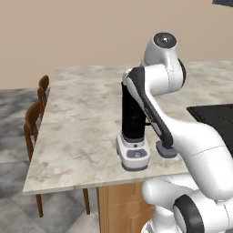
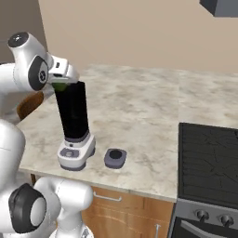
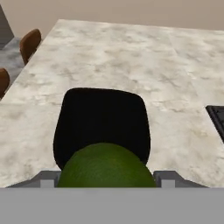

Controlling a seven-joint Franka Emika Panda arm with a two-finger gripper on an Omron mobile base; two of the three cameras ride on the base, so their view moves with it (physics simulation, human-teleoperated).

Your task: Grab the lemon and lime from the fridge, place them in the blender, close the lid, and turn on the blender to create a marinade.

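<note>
I see gripper [image 2: 59, 82] clamped on lime [image 3: 106, 167] over blender [image 2: 73, 128]; fingertips hidden; lid [image 2: 115, 158] beside base

White arm folded forward, elbow bent, claw [image 2: 59, 83] pointing down — jaws closed on a green fruit [image 3: 105, 166]

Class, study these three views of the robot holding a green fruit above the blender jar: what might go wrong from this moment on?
1. The lime sits at the near rim of the blender jar's mouth; released here, it may clip the rim and roll across the counter.
2. The gripper hangs close over the tall jar; a sideways nudge could tip it.
3. The lid lies beside the base; switching on before fitting it risks splashing.
</note>
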